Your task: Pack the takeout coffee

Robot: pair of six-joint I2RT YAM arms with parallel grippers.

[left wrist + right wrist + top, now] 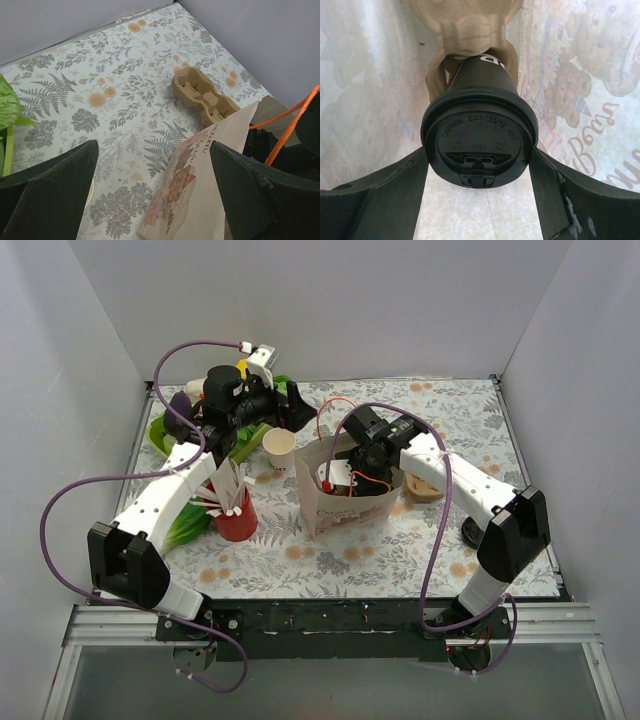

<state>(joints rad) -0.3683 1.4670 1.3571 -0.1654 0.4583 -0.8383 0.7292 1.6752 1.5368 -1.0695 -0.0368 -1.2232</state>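
Overhead, a printed paper bag (335, 508) stands open on a floral table; the right gripper (480, 150) reaches down into its mouth; the takeout coffee (480, 142) cannot be seen from there.

Only the right wrist view, looking down inside the bag, shows the coffee; its black lid faces the camera and its base sits in a moulded pulp holder (470, 25) at the bottom; the gripper's two fingers stand wide apart, one against each side of the lid, gripping it.

Judged from this, the packing is nearly done; the cup is already in the bag, and what seems left is to let go and lift the arm out without tipping it.

The left gripper (154, 150) hangs fully open and empty just left of the bag; its wrist view alone shows plainly a second, empty cardboard cup carrier (202, 96) lying beyond the bag, which the right arm partly hides overhead.

Only the overhead view shows a lidless white paper cup (279, 447) just behind the bag's left corner, and a red cup (236, 520) of sticks to the bag's left.
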